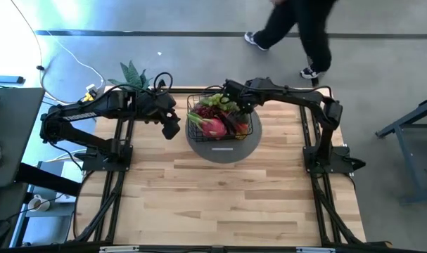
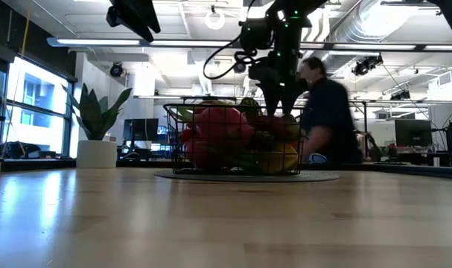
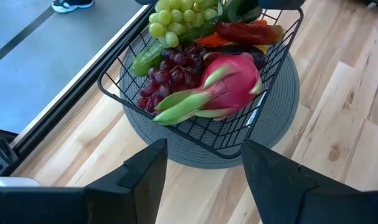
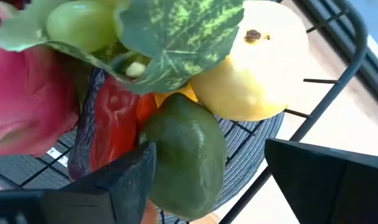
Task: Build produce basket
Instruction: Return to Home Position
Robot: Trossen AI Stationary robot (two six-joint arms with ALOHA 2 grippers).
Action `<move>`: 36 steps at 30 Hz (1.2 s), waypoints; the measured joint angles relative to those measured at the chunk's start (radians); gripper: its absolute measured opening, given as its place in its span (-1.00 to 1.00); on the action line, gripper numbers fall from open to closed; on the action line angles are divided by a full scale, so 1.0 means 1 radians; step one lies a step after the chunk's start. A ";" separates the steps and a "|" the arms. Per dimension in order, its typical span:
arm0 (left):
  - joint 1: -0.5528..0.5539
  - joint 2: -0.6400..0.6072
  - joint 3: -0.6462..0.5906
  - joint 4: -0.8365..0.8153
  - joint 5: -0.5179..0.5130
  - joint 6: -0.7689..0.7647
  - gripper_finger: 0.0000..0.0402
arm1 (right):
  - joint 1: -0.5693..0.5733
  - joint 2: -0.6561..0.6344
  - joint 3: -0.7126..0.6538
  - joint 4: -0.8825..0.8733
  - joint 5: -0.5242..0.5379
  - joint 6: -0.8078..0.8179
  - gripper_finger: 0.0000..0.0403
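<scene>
— Where does the basket (image 3: 195, 127) sit?
— On a round grey mat (image 1: 220, 151) by the tabletop's (image 1: 213, 204) far edge, about midway along. It is full: a dragon fruit (image 3: 229, 84), grapes (image 3: 173, 68), a lime (image 4: 185, 155) and more.
— And the claws?
— The right claw (image 1: 243, 105) hangs over the basket's far right corner, its fingers spread wide to either side of the lime. The left claw (image 1: 171, 130) hovers just off the basket's left side, open and empty.
</scene>
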 joint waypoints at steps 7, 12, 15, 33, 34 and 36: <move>-0.007 -0.017 -0.001 -0.001 0.055 0.000 -0.03 | -0.005 -0.026 0.000 0.002 -0.035 0.033 0.41; -0.046 -0.106 -0.020 0.010 0.063 -0.045 -0.03 | 0.017 -0.091 0.000 0.058 -0.023 0.048 0.42; -0.076 -0.180 -0.078 0.036 0.029 -0.080 -0.03 | 0.039 -0.142 0.000 0.140 -0.024 0.012 0.42; -0.175 -0.683 -0.606 0.391 0.118 -0.094 -0.03 | 0.299 -0.402 0.000 0.591 -0.026 -0.055 0.42; -0.180 -0.709 -0.628 0.400 0.117 -0.091 -0.03 | 0.307 -0.412 0.000 0.592 -0.025 -0.066 0.42; -0.187 -0.762 -0.673 0.417 0.117 -0.078 -0.03 | 0.321 -0.429 0.000 0.585 -0.027 -0.054 0.42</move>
